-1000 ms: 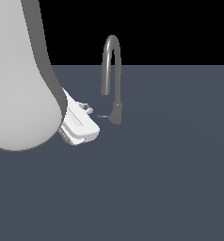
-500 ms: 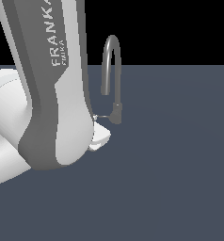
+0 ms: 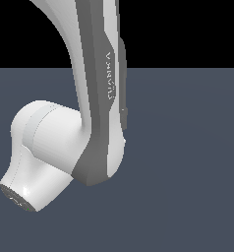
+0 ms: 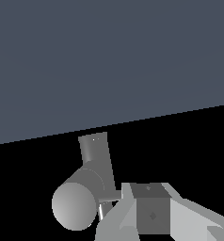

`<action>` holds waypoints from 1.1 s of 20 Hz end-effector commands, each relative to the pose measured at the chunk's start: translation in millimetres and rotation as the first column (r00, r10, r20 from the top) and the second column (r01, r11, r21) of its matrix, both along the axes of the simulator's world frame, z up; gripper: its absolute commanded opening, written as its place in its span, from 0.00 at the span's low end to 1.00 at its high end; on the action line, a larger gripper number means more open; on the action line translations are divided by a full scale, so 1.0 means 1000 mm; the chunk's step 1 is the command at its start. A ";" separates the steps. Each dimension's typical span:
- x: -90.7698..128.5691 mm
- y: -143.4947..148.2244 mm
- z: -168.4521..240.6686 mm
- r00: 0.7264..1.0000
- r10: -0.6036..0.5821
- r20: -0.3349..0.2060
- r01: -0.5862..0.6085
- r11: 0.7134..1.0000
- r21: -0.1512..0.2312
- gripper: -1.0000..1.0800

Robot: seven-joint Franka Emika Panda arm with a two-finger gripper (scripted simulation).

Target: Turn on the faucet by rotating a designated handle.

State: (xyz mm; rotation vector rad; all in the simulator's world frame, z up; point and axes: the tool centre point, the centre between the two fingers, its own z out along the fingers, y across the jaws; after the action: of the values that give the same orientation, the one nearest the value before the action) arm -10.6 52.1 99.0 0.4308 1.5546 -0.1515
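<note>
Simulated test scene, not a real room. Flat, untextured slate-grey floor [image 3: 188, 187] runs to a straight horizon under a pure black void; no walls, furniture or lighting fixtures. 1 white-and-grey robot arm [image 3: 97, 113] rises from that floor, smoothly shaded like a render. Wrist view: plain grey faucet [image 4: 83, 188] against the same floor and blackness, standing alone beside the arm.
</note>
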 end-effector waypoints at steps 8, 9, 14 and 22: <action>0.016 -0.013 -0.021 0.994 0.113 -0.014 -0.114 0.986 -0.124 0.00; 0.017 -0.014 -0.022 0.993 0.121 -0.016 -0.122 0.984 -0.132 0.00; 0.022 -0.017 -0.027 0.989 0.149 -0.022 -0.151 0.975 -0.164 0.00; 0.024 -0.018 -0.029 0.987 0.157 -0.024 -0.159 0.972 -0.173 0.00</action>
State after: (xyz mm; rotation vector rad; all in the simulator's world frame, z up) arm 13.5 33.8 70.3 0.1680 1.5642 -0.1656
